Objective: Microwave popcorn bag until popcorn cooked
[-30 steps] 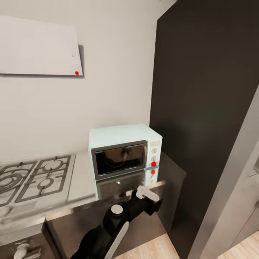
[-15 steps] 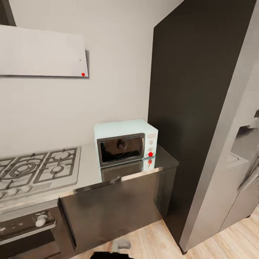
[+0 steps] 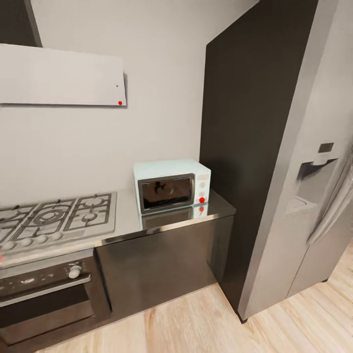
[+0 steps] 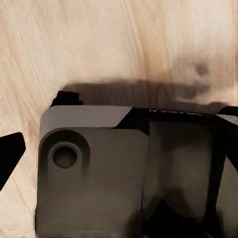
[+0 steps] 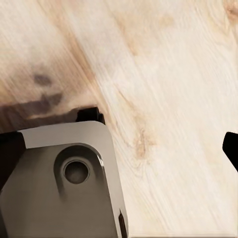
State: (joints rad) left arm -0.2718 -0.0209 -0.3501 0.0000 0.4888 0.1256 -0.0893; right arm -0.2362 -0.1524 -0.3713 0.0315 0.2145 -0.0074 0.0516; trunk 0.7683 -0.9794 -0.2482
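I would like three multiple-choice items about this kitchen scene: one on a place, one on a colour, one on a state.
1. Where does the small pale-blue boxy microwave stand?
A. on the grey countertop, between the steel gas hob and the tall dark cabinet
B. on the wooden floor
C. on top of the hob

2. What colour is the indicator dot on the microwave's control panel?
A. green
B. red
C. blue

3. How is the microwave's dark glass door?
A. wide open
B. removed
C. shut

Answers: 1 A, it stands at the countertop's right end in the head view; 2 B, the dot low on the panel is red; 3 C, the door lies flush with the front.
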